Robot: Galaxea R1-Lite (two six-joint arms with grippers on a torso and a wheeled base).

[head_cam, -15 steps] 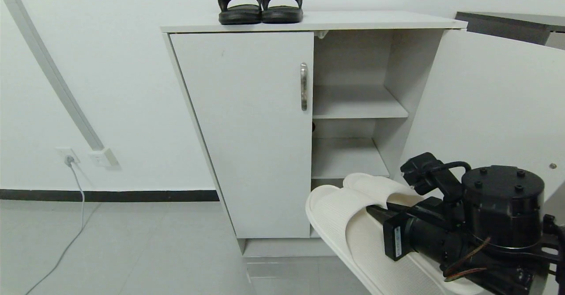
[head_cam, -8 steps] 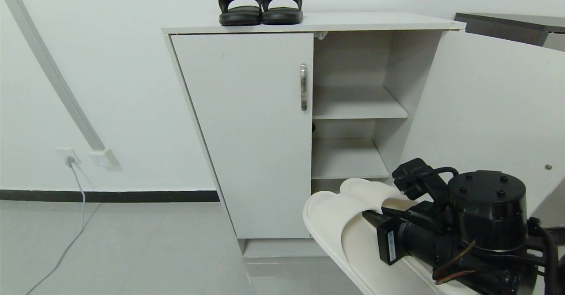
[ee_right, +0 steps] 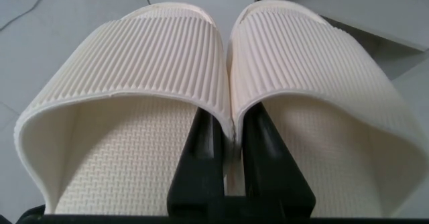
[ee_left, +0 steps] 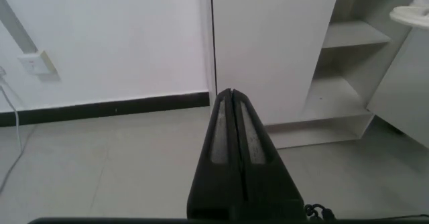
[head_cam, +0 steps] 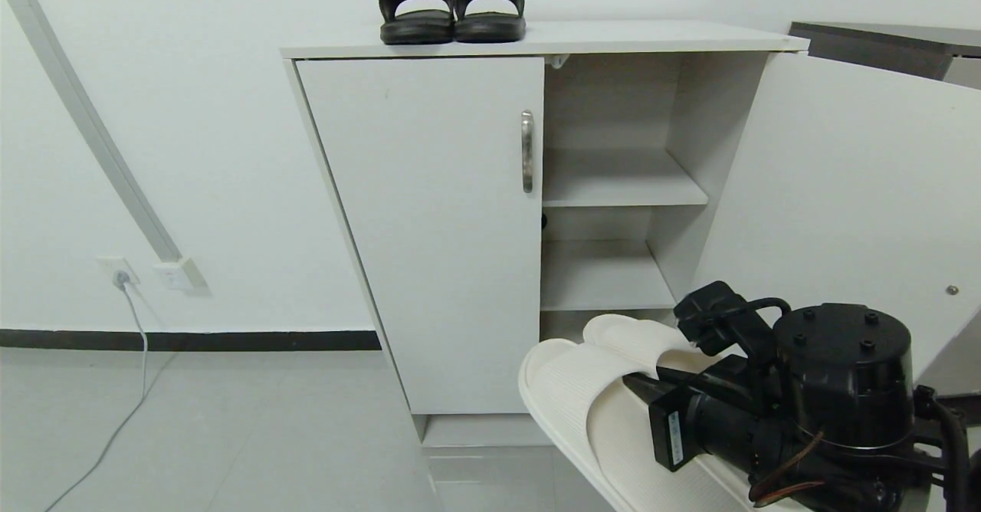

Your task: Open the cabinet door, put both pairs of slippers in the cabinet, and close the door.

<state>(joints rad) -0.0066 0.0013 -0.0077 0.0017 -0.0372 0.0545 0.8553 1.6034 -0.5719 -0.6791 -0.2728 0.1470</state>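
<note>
Right tool (ee_right: 230,133): pinching cream ribbed foam slippers (head_cam: 582,397) by adjoining straps. Toes point toward open white cabinet's lower shelf (head_cam: 605,278), just ahead.

The cream slippers (ee_right: 167,63) had ribbed straps and zigzag-embossed footbeds. The black slippers (head_cam: 452,10) were plain. The cabinet (head_cam: 429,228) was white with a silver handle (head_cam: 527,152). The floor (head_cam: 191,435) was pale grey and the skirting (head_cam: 184,339) black.

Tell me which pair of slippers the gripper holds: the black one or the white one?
The white pair, clamped in the right gripper before the open cabinet. The black pair stands free on the cabinet top.
</note>
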